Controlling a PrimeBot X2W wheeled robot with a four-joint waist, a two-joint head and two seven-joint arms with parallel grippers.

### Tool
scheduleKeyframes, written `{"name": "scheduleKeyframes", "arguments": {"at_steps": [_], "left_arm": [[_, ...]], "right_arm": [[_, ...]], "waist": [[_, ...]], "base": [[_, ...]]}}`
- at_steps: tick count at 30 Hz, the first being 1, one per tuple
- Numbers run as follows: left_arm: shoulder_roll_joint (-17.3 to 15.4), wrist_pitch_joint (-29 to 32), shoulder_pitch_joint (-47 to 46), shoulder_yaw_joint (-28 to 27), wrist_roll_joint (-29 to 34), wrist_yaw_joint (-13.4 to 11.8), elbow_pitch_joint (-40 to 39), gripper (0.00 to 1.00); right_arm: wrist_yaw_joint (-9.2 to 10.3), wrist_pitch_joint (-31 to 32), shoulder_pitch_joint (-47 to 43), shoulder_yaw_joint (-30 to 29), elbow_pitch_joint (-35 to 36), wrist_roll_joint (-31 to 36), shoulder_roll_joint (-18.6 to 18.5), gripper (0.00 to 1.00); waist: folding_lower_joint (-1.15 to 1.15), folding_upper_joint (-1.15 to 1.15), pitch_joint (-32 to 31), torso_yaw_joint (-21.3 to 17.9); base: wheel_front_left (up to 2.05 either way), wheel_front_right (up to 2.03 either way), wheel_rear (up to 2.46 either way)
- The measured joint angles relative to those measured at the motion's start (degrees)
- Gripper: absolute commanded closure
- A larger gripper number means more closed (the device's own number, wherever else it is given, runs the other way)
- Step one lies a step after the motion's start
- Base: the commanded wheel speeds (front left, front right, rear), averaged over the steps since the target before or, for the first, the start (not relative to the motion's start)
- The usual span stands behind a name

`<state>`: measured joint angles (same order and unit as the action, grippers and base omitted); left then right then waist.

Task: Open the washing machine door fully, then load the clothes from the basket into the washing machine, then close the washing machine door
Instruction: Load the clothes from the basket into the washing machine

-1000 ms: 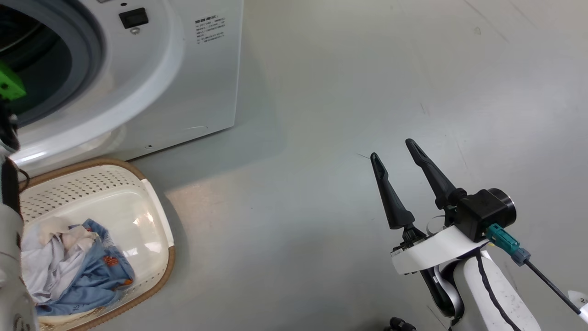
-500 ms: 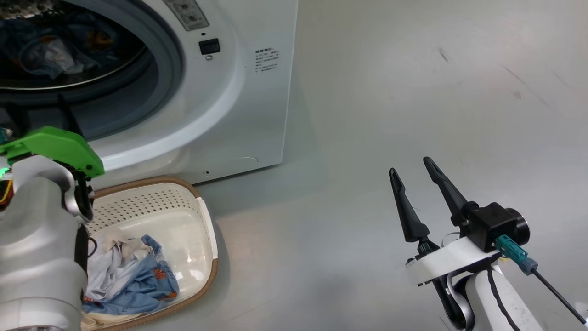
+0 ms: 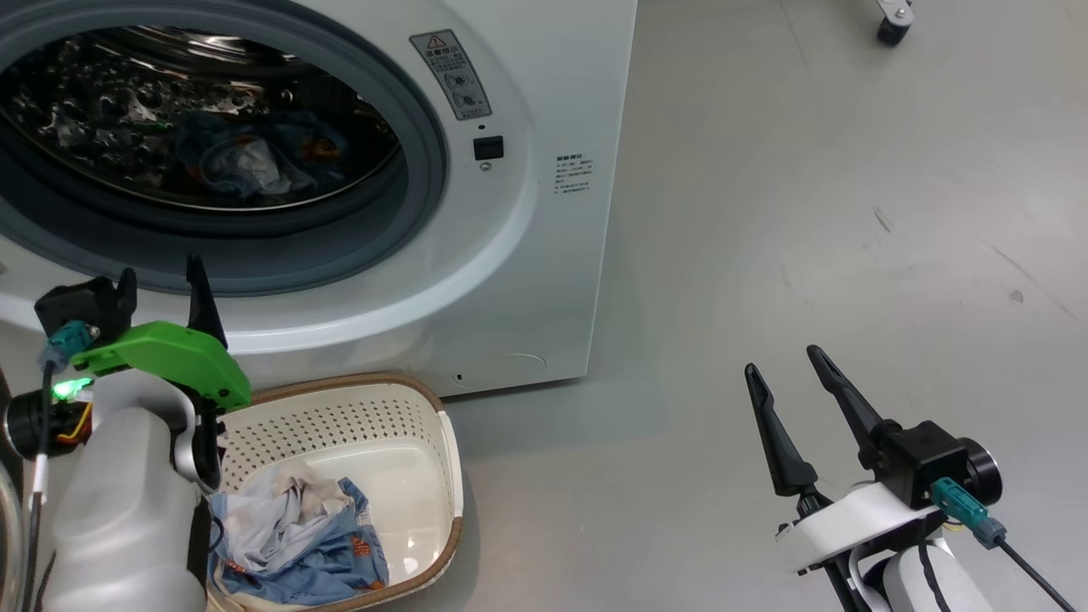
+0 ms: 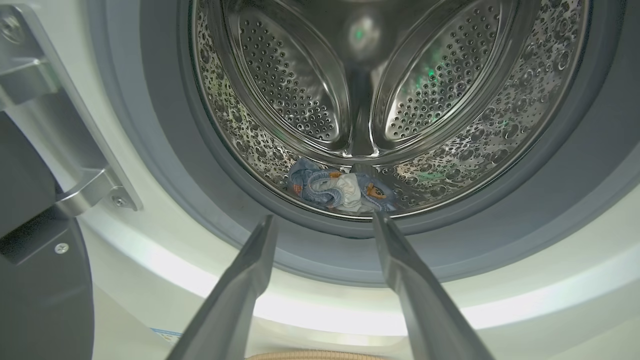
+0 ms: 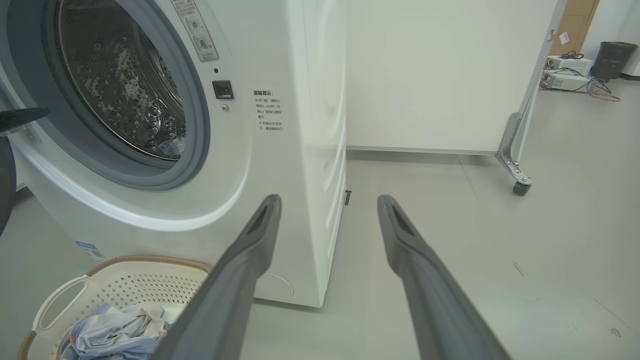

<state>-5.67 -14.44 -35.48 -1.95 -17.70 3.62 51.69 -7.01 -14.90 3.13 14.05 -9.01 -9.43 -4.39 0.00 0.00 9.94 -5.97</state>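
The white washing machine (image 3: 544,280) stands with its drum uncovered. The washing machine door (image 4: 40,300) hangs swung out at the left on its metal hinge (image 4: 75,165). One blue-and-white bundle of clothes (image 4: 340,187) lies at the bottom of the steel drum. More clothes (image 3: 297,544) lie in the cream basket (image 3: 446,476) on the floor before the washer. My left gripper (image 4: 324,217) is open and empty, just outside the drum's lower rim, above the basket, pointing in. My right gripper (image 3: 783,360) is open and empty, over bare floor to the washer's right.
Grey floor (image 3: 807,212) spreads to the right of the washer. Behind it stands a white partition (image 5: 440,75) on castors (image 5: 520,187). A dark bin (image 5: 612,57) and some equipment sit far off at the right.
The head camera has swung, bringing more of the drum opening into view. My left gripper has risen in front of the drum's lower rim. Both grippers stay open.
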Motion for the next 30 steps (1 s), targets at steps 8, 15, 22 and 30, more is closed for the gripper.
{"name": "scheduleKeyframes", "arguments": {"at_steps": [8,15,22,30], "left_arm": [[1.1,0.0,8.4,0.4,0.0,2.5,-7.9,0.0],[1.6,0.0,18.6,0.0,0.0,2.5,-15.5,0.0],[2.1,0.0,26.5,-1.4,0.0,2.9,-23.8,0.0],[2.7,0.0,35.6,-2.2,0.0,3.0,-32.7,0.0]], "right_arm": [[0.0,0.0,-1.6,-0.2,0.0,0.5,-1.1,0.0],[0.0,0.0,-3.0,-0.2,0.0,0.6,-1.3,0.0],[0.0,0.0,-4.7,-0.2,0.8,0.6,-2.3,0.0],[0.0,0.0,-6.2,-0.7,1.3,0.6,-2.9,0.0]], "waist": [[0.0,0.0,-3.4,2.1],[0.0,0.0,-6.1,3.0],[0.0,0.0,-8.1,3.8],[0.0,0.0,-9.5,5.4]], "base": [[0.0,0.0,0.0],[0.0,0.0,0.0],[0.0,0.0,0.0],[0.0,0.0,0.0]]}}
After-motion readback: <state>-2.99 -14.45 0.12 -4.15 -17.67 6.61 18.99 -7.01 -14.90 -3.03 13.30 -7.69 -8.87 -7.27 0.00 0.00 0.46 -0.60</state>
